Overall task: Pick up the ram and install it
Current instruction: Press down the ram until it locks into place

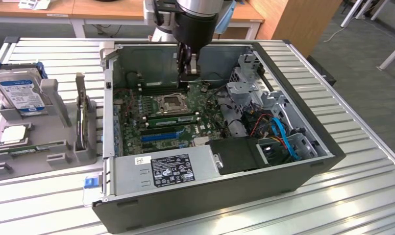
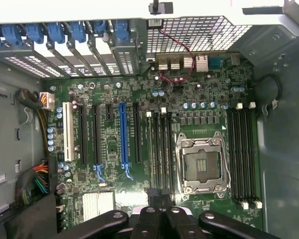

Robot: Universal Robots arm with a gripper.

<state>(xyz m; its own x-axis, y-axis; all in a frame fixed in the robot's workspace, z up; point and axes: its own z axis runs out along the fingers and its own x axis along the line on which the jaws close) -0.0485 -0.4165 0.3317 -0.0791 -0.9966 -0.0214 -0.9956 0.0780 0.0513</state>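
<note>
Found gripper [image 1: 189, 68] clenched, fingers pressed together with nothing visible between them. Noted it high up, around the rim level of the open computer case [image 1: 204, 196], pointed straight down at the motherboard [image 1: 135, 115], on the near side of the empty CPU socket [image 1: 170, 102]. Judged the vertical pose suited to pressing into upright slots.

From the wrist view, saw the gripper [image 2: 162, 211] closed high over the end of the black memory slots [image 2: 159, 149] beside the CPU socket [image 2: 203, 164]. Judged it a high hover, not contact.

Placed the ram [image 1: 173, 117], with some doubt, as the thin green stick standing on edge in a slot just beside the socket, on its near side, apart from the gripper. Judged it seated there rather than carried, given the bare fingers. Could not confirm the latches.

Logged the grey parts tray [image 1: 54, 159] outside the case at the exterior view's left, holding the hard drive [image 1: 19, 93] propped upright and the processor chip [image 1: 13, 133] flat in its recess, probably kept so for easy grasping. Also spotted a thin green strip [image 1: 37, 148] lying in the tray; could not tell whether another memory stick.
</note>
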